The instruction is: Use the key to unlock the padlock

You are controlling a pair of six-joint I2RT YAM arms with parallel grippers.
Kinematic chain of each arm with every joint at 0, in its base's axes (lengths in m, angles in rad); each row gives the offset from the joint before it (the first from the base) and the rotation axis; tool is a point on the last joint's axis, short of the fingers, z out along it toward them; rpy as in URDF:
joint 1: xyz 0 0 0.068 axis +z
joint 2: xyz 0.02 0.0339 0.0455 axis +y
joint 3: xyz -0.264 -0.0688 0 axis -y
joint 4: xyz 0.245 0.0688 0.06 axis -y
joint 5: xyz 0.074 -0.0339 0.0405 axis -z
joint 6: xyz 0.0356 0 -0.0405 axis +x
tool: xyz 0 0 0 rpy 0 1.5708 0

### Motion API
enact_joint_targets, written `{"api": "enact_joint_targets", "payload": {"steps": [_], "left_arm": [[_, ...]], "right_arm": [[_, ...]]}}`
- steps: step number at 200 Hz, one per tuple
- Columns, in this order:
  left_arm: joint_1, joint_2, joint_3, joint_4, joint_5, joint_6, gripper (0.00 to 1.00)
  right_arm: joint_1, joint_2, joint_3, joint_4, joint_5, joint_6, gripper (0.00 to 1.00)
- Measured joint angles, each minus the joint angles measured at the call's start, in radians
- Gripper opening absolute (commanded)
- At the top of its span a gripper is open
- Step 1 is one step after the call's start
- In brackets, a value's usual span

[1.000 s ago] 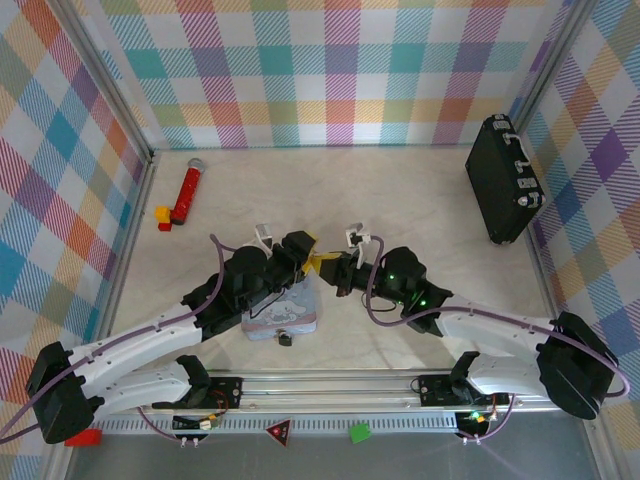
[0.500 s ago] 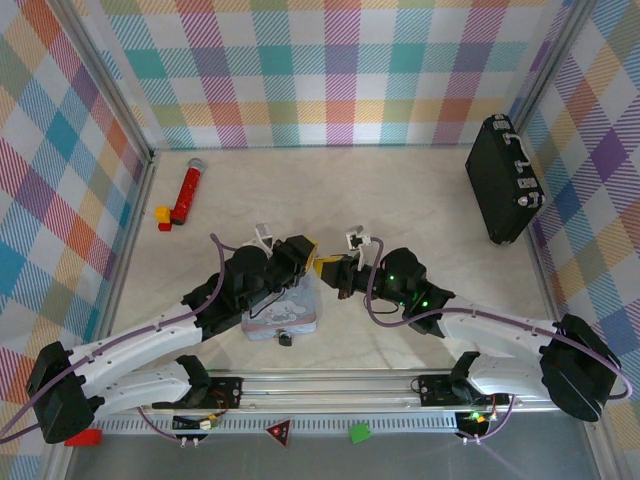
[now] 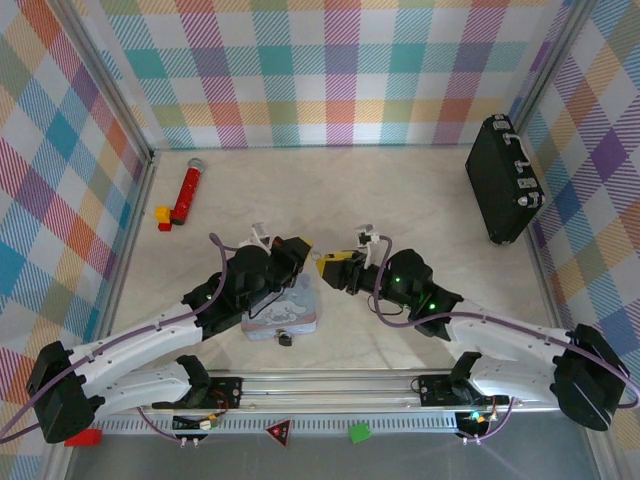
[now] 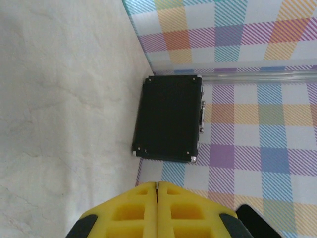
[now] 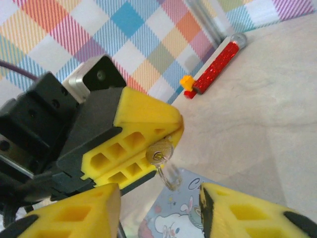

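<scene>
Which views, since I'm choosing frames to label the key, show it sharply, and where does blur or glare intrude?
Right wrist: the key is fairly sharp, pinched in the left gripper's yellow tips; the right gripper's near fingers are blurred. Left wrist: briefcase fairly crisp, yellow fingers soft. Top external: even light, no glare, key too small to tell.

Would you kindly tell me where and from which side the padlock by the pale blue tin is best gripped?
Probably its dark body, from straight above: the padlock lies low on the table by the tin's near edge, so a grip closing along that edge would clear the tin. Its shackle is too small to make out.
</scene>
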Motion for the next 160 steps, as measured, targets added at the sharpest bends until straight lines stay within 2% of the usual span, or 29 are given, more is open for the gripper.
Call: {"api": "enact_joint_targets", "payload": {"steps": [27, 58, 102, 142, 160], "left_arm": [[0.002, 0.005, 0.0, 0.028, -0.053, 0.104, 0.0], [0.002, 0.069, 0.001, 0.155, -0.069, 0.244, 0.0], [0.002, 0.177, 0.023, 0.312, 0.032, 0.412, 0.0], [0.009, 0.22, 0.028, 0.446, 0.104, 0.449, 0.0], [0.01, 0.226, 0.028, 0.488, 0.116, 0.449, 0.0]], "right_arm": [[-0.08, -0.046, -0.001, -0.062, 0.034, 0.198, 0.59], [-0.126, -0.034, -0.025, -0.01, 0.061, 0.385, 0.62], [-0.127, 0.061, -0.025, 0.147, 0.026, 0.441, 0.61], [-0.147, 0.094, -0.025, 0.272, -0.028, 0.44, 0.56], [-0.15, 0.092, -0.025, 0.307, -0.034, 0.433, 0.49]]}}
